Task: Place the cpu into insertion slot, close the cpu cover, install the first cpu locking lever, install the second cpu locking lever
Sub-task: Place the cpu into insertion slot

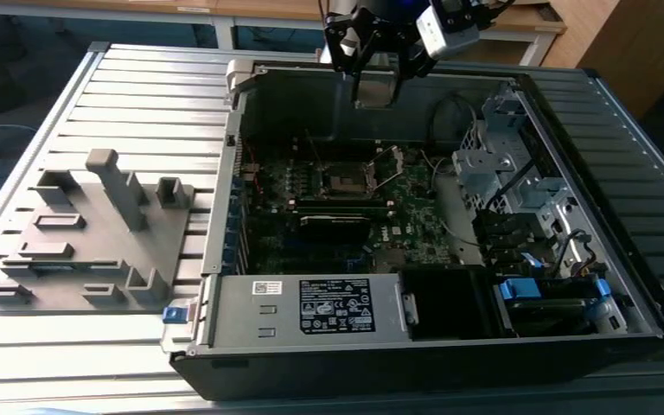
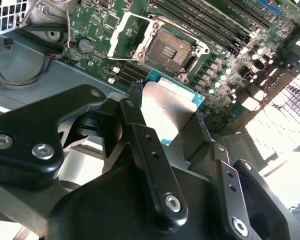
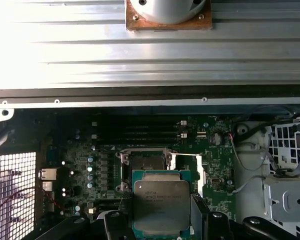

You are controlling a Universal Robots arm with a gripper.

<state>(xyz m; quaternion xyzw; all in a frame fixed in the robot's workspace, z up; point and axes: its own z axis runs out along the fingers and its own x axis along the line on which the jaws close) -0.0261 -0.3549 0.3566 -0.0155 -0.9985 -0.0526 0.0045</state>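
My gripper [image 1: 376,86] hangs over the far wall of the open computer case, shut on the cpu [image 2: 170,107], a flat square chip with a dull silver top and a green rim, pinched between two black fingers [image 2: 140,130]. In the first wrist view the cpu [image 3: 161,202] covers part of the insertion slot [image 3: 142,161]. The insertion slot [image 2: 170,47] is a dark square socket on the green motherboard, bare inside, and it also shows in the exterior view [image 1: 344,180]. Beside it the cpu cover [image 2: 118,34], a silvery frame, is swung open [image 1: 390,164].
Long black memory slots [image 2: 210,25] run beside the socket. A drive cage [image 1: 494,164] and cables [image 2: 20,70] line the case's side on the exterior view's right. The power supply [image 1: 309,307] sits at the near end. A grey fixture [image 1: 90,233] stands on the slatted table.
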